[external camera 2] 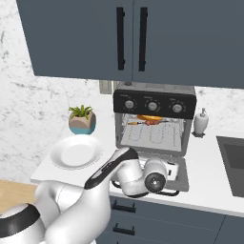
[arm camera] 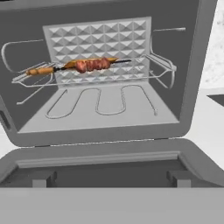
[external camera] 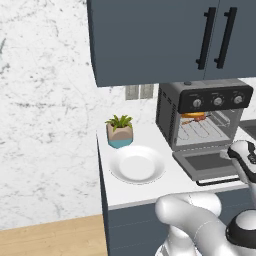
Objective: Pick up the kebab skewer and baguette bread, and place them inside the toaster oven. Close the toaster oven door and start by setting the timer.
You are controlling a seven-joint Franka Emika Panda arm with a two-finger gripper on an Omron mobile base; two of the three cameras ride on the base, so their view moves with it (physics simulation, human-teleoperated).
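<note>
sits on the white counter, the toaster oven, under dark blue wall cabinets, three round knobs across its black panel. hangs dropped flat toward the robot, the toaster oven door, black bar handle at the near edge. lies on the wire rack deep inside, the kebab skewer, red-brown chunks at mid-stick, with the golden baguette bread just behind it, apparently touching. hovers low over the open door, the gripper, fingers hidden behind the wrist in both base views; spread wide and released, clasping nothing as far as can be told. stands left of the oven a white plate, a small potted plant behind it, both well clear of the door. stands right of the oven a soap dispenser, then a sink. sits before the oven, over the lower door, only the arm's own wrist and gripper in the right base view.
</note>
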